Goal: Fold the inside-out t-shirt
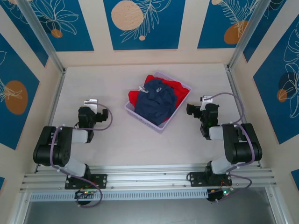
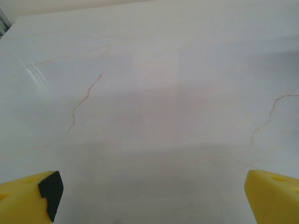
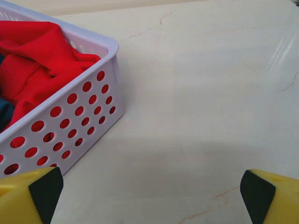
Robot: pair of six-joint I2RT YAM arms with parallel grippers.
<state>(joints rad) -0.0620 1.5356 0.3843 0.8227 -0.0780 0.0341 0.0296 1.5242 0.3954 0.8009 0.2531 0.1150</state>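
Observation:
The inside-out t-shirt [image 1: 156, 105] is a crumpled dark navy heap in a white perforated basket [image 1: 134, 112] at the middle of the table, with a small white tag [image 1: 144, 90] near its far left side. It lies on top of a red garment [image 1: 175, 87]. My left gripper [image 1: 91, 103] rests left of the basket, open over bare table [image 2: 152, 200]. Just right of the basket my right gripper [image 1: 204, 101] also stands open and empty [image 3: 149, 196]. The right wrist view has the basket's wall [image 3: 70, 116], the red garment [image 3: 37, 60] and a sliver of navy cloth [image 3: 3, 114].
The pale marbled tabletop [image 1: 117, 79] is walled on three sides by blue-patterned panels, with metal posts [image 1: 44, 37] at the back corners. Both arm bases sit on a rail [image 1: 149, 175] at the near edge.

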